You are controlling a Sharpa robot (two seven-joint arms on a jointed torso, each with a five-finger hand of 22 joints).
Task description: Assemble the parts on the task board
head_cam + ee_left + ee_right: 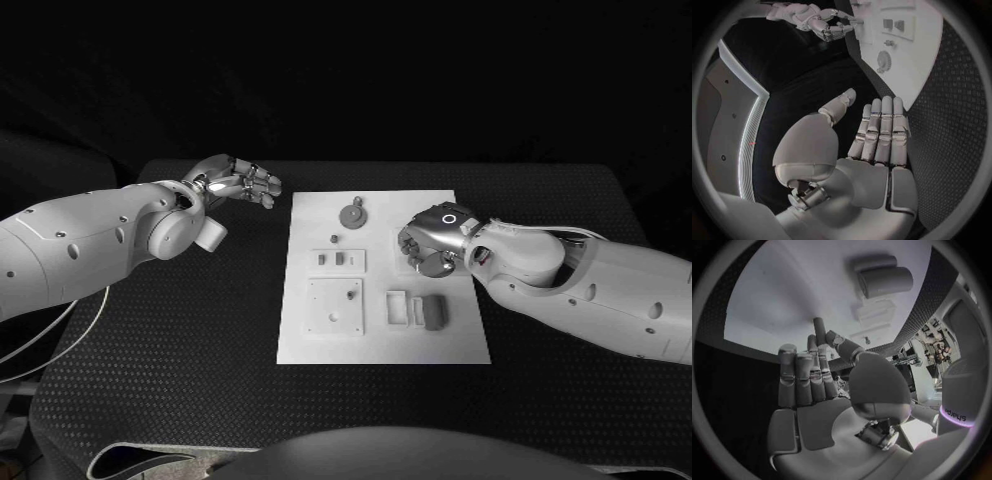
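Task board, a flat white rectangular plate [320, 345], lay in the middle of the black dimpled table [173, 380], long side running away from the robot.

Left of the board, the left silver many-fingered hand [242, 181] hovered over bare table near the board's far left corner, apart from it. In the left wrist view [873, 135] its fingers were straight and side by side, thumb off to one side, nothing in its grasp.

On the board, left to right: a square white block with small holes [335, 305] toward the near left; beyond it a small white rectangular plate with two grey blocks standing on it; a tiny dark peg [333, 239]; farther back a round grey disc with a knob [353, 213]. Near the middle, a low white slotted fixture [400, 306], with a grey cylindrical part [437, 311] lying just beside it.

Right silver many-fingered hand [431, 240] was over the board's right half, beyond the cylinder. Fingers were bent toward the thumb in the right wrist view [807, 385]. Whether it pinched any part, I could not tell.
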